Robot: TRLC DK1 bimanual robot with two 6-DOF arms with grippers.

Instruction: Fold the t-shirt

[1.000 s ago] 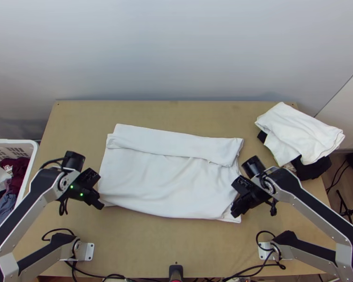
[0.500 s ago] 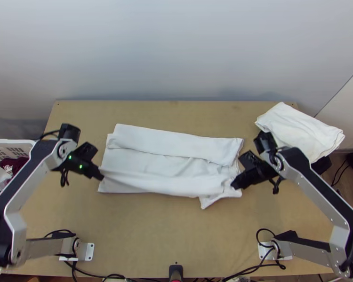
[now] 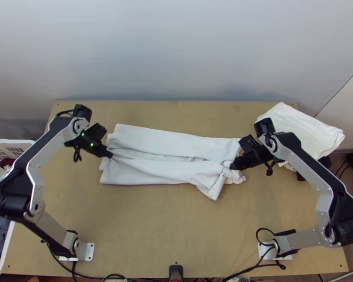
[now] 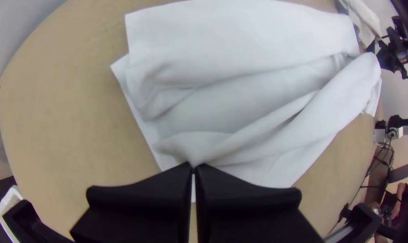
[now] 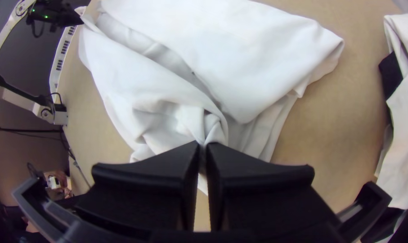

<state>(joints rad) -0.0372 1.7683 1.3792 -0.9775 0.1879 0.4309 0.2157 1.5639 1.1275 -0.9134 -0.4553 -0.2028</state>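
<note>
The white t-shirt (image 3: 172, 145) lies as a wide strip across the table, its far part folded over as a flat band and its near part drawn up in creases. At its left edge is my left gripper (image 3: 110, 155); in the left wrist view this gripper (image 4: 194, 167) is shut on a pinch of the near layer. My right gripper (image 3: 233, 166) is at the right end of the shirt. In the right wrist view my right gripper (image 5: 204, 145) is shut on a bunched bit of cloth, and a loose corner hangs toward the near side.
A pile of white cloth (image 3: 301, 131) with black fabric under it lies at the table's far right corner. The white basket (image 3: 9, 249) with dark clothes stands beyond the left edge. Bare wood (image 3: 176, 225) lies between the shirt and the near edge.
Both grippers have moved toward the far side of the table, drawing the shirt's near edge up with them. The near part, smooth a second ago, is now creased, and bunched at the right.
</note>
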